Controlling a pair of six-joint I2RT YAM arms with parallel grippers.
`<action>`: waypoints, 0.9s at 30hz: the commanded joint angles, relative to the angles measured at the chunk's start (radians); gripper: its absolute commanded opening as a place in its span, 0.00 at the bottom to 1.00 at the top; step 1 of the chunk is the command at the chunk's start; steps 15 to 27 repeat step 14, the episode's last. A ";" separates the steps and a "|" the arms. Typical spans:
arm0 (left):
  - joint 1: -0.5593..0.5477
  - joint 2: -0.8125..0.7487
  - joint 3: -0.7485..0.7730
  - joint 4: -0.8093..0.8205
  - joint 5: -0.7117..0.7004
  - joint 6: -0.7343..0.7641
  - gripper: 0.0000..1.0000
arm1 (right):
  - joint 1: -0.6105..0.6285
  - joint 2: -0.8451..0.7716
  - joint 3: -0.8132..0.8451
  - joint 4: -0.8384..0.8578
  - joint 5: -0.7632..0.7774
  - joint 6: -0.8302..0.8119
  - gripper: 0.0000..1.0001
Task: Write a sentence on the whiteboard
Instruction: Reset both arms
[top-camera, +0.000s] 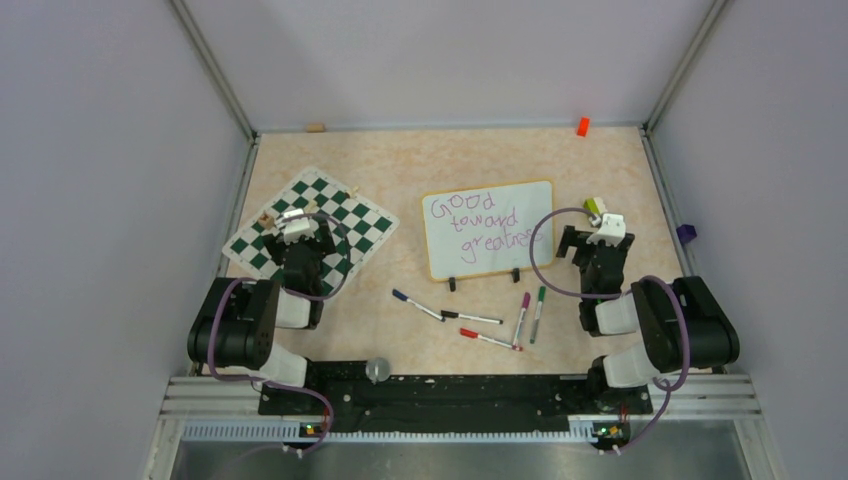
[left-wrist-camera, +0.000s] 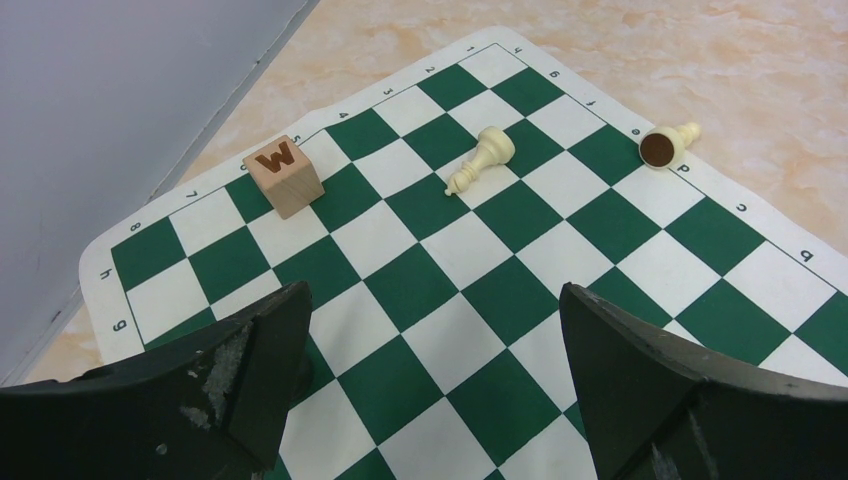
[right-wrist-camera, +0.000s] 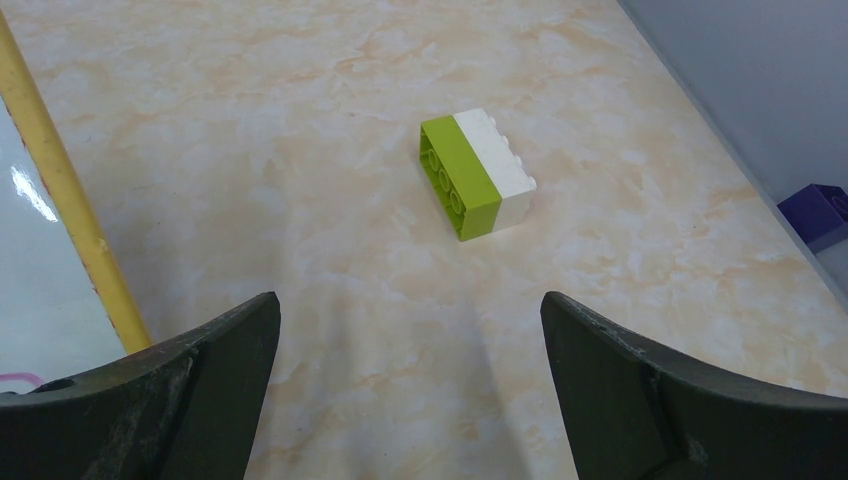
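The whiteboard (top-camera: 445, 258) with its yellow-orange frame stands propped up at mid-table, two black feet on its near edge. The sentence (top-camera: 480, 222) is in purple on three lines, about "Good toward greatness". Its yellow frame edge (right-wrist-camera: 62, 195) shows at the left of the right wrist view. My left gripper (top-camera: 300, 232) (left-wrist-camera: 435, 300) is open and empty over the chess mat. My right gripper (top-camera: 590, 240) (right-wrist-camera: 409, 300) is open and empty over bare table, just right of the board. Several markers lie in front of the board, among them a purple-capped one (top-camera: 521, 318) and a green-capped one (top-camera: 537, 313).
The green-and-white chess mat (top-camera: 365, 235) lies at left with a wooden "W" block (left-wrist-camera: 285, 175) and two toppled pale pieces (left-wrist-camera: 482, 160) (left-wrist-camera: 667, 142). A green-and-white brick (right-wrist-camera: 475, 175) lies ahead of the right gripper. An orange piece (top-camera: 582, 125) sits at the back wall, a purple block (top-camera: 686, 233) at the right edge.
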 joint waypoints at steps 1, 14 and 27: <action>0.008 -0.021 0.023 0.038 0.005 -0.009 0.99 | -0.011 -0.009 0.022 0.056 -0.005 0.012 0.99; 0.008 -0.020 0.028 0.030 0.006 -0.010 0.99 | -0.011 -0.008 0.022 0.056 -0.005 0.012 0.99; 0.008 -0.020 0.028 0.030 0.006 -0.010 0.99 | -0.011 -0.008 0.022 0.056 -0.005 0.012 0.99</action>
